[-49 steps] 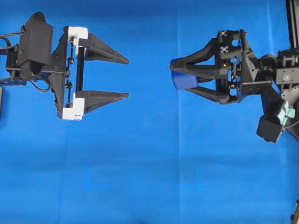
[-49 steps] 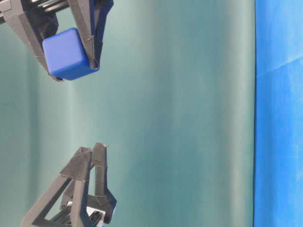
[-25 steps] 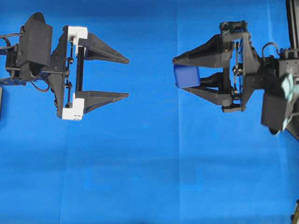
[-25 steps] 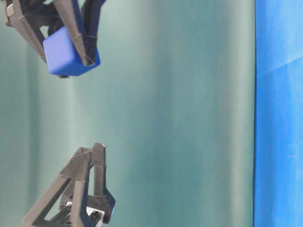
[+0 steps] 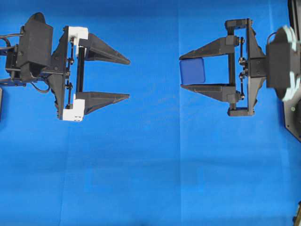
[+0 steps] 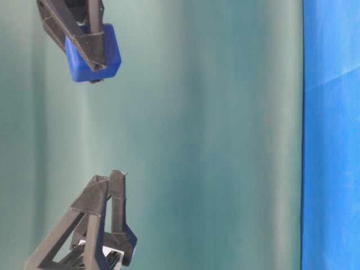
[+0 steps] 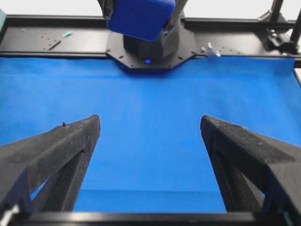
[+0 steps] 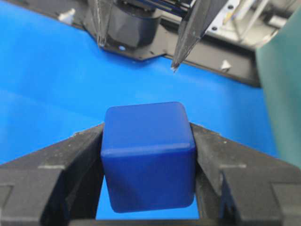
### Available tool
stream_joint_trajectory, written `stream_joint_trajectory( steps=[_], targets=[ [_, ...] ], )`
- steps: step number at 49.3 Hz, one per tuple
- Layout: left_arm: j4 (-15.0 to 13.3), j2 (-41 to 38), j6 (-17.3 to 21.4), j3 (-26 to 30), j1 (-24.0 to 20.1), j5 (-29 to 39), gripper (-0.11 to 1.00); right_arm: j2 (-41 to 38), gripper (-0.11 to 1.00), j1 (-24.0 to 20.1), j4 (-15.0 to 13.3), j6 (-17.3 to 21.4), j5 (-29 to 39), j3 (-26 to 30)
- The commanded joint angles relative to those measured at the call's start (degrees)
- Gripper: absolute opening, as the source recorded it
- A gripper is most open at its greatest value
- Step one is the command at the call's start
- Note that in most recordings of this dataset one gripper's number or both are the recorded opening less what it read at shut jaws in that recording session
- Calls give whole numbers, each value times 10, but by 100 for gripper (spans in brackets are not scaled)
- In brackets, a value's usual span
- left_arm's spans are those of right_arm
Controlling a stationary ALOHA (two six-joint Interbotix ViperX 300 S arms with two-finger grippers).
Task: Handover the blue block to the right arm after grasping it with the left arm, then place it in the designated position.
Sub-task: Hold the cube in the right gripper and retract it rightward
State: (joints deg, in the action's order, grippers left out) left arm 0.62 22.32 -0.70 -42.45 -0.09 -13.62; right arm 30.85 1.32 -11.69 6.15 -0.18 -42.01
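Observation:
The blue block (image 5: pixel 192 71), a dark-blue cube with rounded edges, hangs above the cloth. My right gripper (image 5: pixel 181 71) is shut on it, one finger on each side face (image 8: pixel 148 155). The table-level view shows the block (image 6: pixel 109 53) high in the air, and in the left wrist view it (image 7: pixel 141 16) sits top centre. My left gripper (image 5: pixel 129 78) stands wide open and empty, facing the block across a gap (image 7: pixel 149 120). It appears low in the table-level view (image 6: pixel 109 175). I cannot make out the designated position on the cloth.
Bright blue cloth (image 5: pixel 150 165) covers the table. A teal backdrop (image 6: pixel 214 140) fills the table-level view. Black frame rails (image 7: pixel 47 42) and the right arm's base (image 7: pixel 150 49) lie at the far edge, and the left arm's base (image 8: pixel 131 28) shows opposite.
My right gripper has rolled at the wrist with the block, from tilted to level, and shifted slightly right. The left gripper has not moved.

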Motion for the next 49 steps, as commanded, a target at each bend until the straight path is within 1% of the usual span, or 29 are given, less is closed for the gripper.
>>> stream_joint_trajectory(
  steps=[1, 5, 11, 49],
  targets=[
    [0, 10, 1, 11, -1, -5, 93, 7, 44, -1, 3, 28, 5, 16],
    [0, 11, 2, 11, -1, -5, 93, 7, 44, -1, 3, 50, 18, 18],
    [0, 11, 2, 11, -1, -5, 93, 7, 44, -1, 3, 63, 35, 20],
    [0, 10, 2, 12, -1, -5, 92, 7, 44, -1, 3, 63, 47, 20]
  ],
)
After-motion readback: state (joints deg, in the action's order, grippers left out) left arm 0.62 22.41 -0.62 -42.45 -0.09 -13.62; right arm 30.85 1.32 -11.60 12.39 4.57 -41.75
